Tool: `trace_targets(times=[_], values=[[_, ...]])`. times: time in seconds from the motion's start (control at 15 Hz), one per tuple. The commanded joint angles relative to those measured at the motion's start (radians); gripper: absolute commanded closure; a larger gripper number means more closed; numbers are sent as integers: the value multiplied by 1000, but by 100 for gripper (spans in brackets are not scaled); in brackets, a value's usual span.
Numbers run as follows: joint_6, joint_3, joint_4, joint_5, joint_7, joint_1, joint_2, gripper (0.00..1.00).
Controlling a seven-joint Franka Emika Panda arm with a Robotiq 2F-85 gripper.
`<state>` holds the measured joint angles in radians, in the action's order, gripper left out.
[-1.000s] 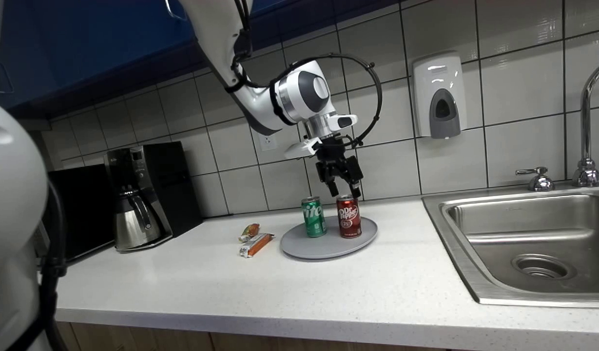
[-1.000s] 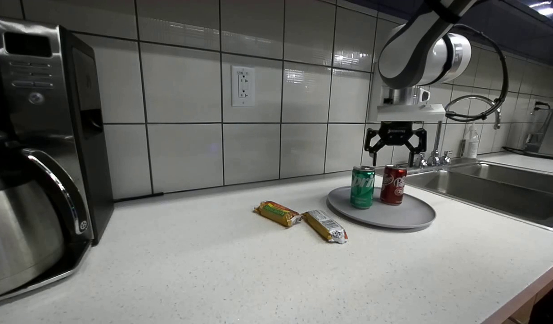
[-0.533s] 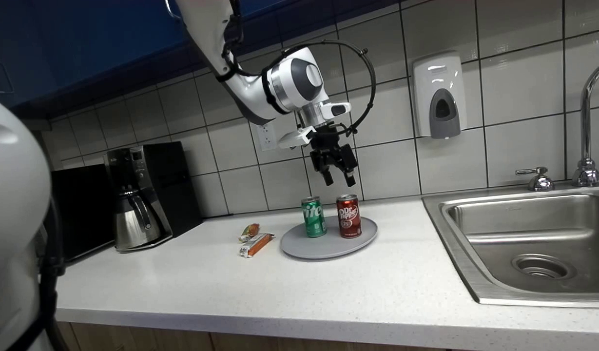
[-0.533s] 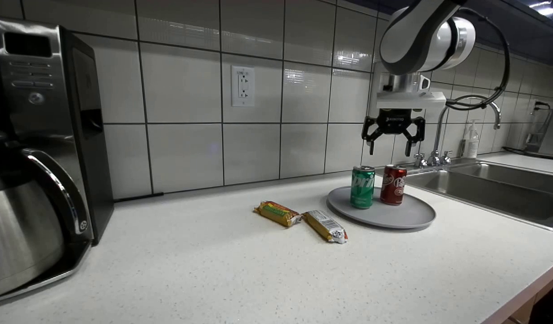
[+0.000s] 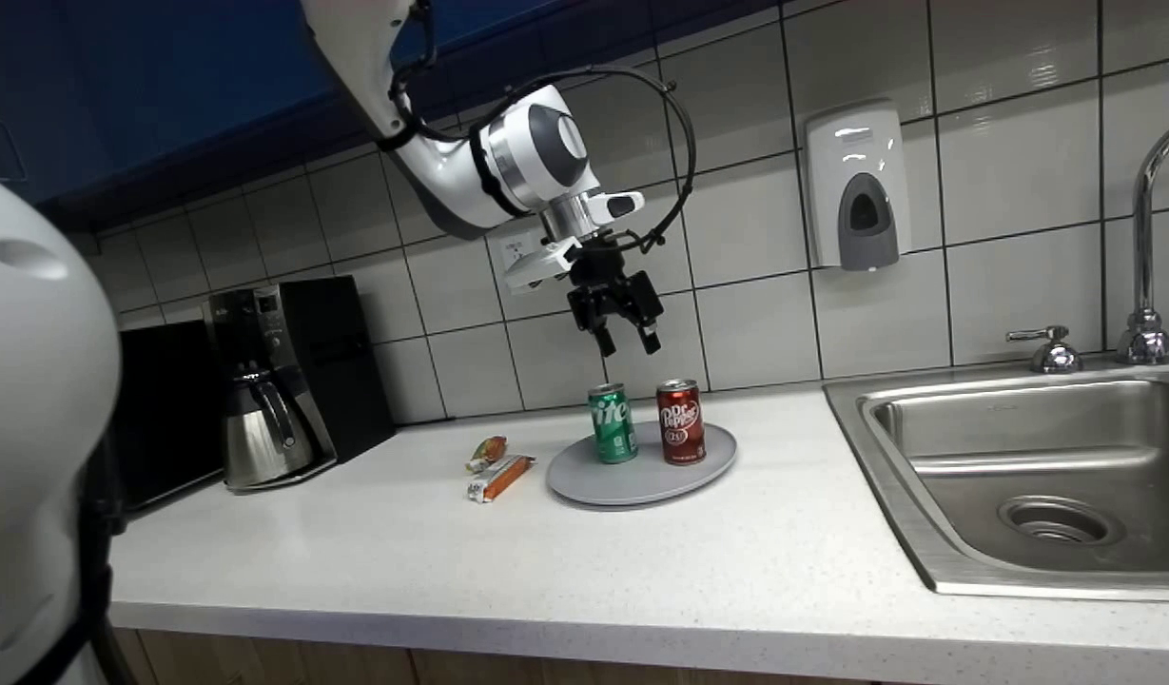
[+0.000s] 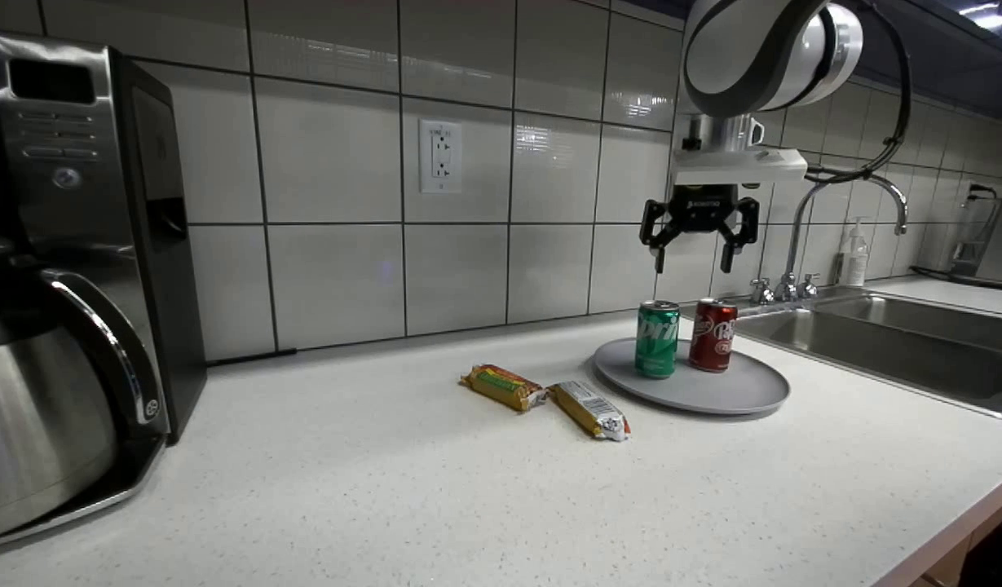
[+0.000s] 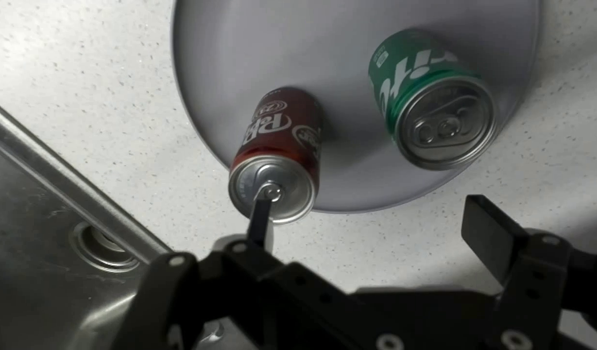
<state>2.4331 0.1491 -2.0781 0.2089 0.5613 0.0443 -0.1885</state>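
Above a round grey plate my gripper hangs with its fingers spread and nothing between them. Two cans stand upright on that plate: a green one and a dark red one. In both exterior views the fingertips are higher than the can tops, apart from them. From the wrist, the red can appears partly behind one of the black fingers, while the green can lies further up and to the right. The other finger shows against the white counter.
Two wrapped snack bars lie on the counter beside the plate. A coffee maker with a steel jug stands to one side, a steel sink to the other. Behind are the tiled wall and a soap dispenser.
My gripper has risen from close above the red can and shifted sideways, toward the green can and coffee maker side. Its fingers stay spread. Cans, plate and snack bars have not moved.
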Motion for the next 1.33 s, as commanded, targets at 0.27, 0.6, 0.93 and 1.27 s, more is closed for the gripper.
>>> trace_targets(times=[0.27, 0.6, 0.93, 1.27], values=[[38, -66, -143, 81, 50, 38, 134, 0], [55, -127, -218, 98, 117, 53, 194, 0], [37, -167, -209, 67, 121, 44, 180, 0], [37, -171, -219, 67, 125, 43, 190, 0]])
